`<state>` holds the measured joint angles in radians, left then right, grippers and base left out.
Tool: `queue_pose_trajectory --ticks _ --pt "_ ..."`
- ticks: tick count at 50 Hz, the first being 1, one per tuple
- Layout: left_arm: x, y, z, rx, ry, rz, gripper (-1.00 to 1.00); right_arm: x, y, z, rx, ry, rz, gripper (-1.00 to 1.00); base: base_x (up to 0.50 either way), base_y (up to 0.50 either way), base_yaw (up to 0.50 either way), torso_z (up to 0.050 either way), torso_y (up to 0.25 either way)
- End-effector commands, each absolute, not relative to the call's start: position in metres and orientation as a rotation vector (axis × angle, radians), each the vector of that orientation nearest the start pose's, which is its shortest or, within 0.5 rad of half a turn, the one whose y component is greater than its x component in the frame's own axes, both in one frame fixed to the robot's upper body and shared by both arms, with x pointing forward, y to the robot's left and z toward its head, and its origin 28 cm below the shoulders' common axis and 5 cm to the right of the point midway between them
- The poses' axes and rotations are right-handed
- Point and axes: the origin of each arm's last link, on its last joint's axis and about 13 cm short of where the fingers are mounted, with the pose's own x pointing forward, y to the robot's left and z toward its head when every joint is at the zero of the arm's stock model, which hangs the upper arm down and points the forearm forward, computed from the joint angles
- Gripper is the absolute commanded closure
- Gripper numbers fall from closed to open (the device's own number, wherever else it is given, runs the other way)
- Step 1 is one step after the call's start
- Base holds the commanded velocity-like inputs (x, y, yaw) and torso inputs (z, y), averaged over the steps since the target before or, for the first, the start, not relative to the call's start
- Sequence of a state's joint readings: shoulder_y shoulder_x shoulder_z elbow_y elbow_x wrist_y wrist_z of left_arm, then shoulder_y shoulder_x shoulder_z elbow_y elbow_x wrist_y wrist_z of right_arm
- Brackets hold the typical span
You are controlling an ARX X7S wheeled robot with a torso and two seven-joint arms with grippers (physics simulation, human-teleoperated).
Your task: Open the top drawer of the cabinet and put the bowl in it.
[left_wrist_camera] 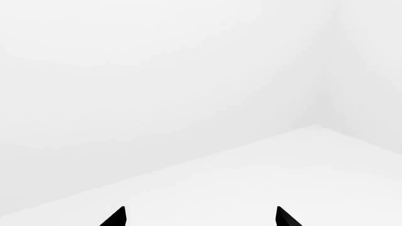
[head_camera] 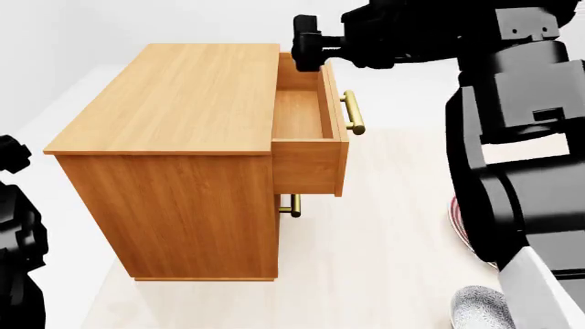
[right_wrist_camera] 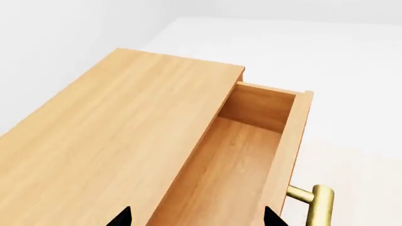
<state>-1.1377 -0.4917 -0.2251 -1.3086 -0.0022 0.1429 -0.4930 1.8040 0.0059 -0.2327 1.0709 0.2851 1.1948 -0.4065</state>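
The orange-brown cabinet (head_camera: 183, 103) stands left of centre. Its top drawer (head_camera: 302, 113) is pulled partly out, showing a bare wood interior (right_wrist_camera: 232, 160) and a brass handle (head_camera: 353, 113). My right gripper (head_camera: 306, 44) hovers above the drawer's far end, open and holding nothing; its fingertips (right_wrist_camera: 122, 217) straddle the drawer interior in the right wrist view. The bowl (head_camera: 480, 308), speckled grey, sits on the floor at the lower right, partly cut off by my right arm. My left gripper (left_wrist_camera: 201, 219) is open and faces only white wall and floor.
A plate with red rim rings (head_camera: 455, 223) peeks out from behind my right arm. The second drawer's handle (head_camera: 290, 205) shows under the open drawer. My left arm (head_camera: 14, 233) hangs at the left edge, beside the cabinet. The floor is pale.
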Motion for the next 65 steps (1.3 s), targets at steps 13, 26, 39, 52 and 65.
queue_pose_trajectory --ticks 13,26,39,52,65 --pt "0.362 0.421 0.141 -0.019 -0.022 1.036 -1.00 0.396 -0.087 0.345 -0.008 0.621 0.423 -1.00 0.00 0.00 0.00 0.000 0.000" --pt "0.363 0.419 0.139 -0.018 -0.019 1.033 -1.00 0.398 -0.087 0.333 -0.063 0.657 0.412 -1.00 0.00 0.00 0.00 0.000 0.000" --pt "0.363 0.418 0.140 -0.018 -0.022 1.027 -1.00 0.398 -0.093 0.334 -0.151 0.667 0.330 -1.00 0.00 0.00 0.00 0.000 0.000" --pt "0.364 0.417 0.140 -0.017 -0.023 1.024 -1.00 0.399 -0.104 0.333 -0.244 0.676 0.232 -1.00 0.00 0.00 0.00 0.000 0.000" --pt "0.363 0.417 0.139 -0.016 -0.020 1.025 -1.00 0.399 -0.115 0.333 -0.334 0.690 0.141 -1.00 0.00 0.00 0.00 0.000 0.000"
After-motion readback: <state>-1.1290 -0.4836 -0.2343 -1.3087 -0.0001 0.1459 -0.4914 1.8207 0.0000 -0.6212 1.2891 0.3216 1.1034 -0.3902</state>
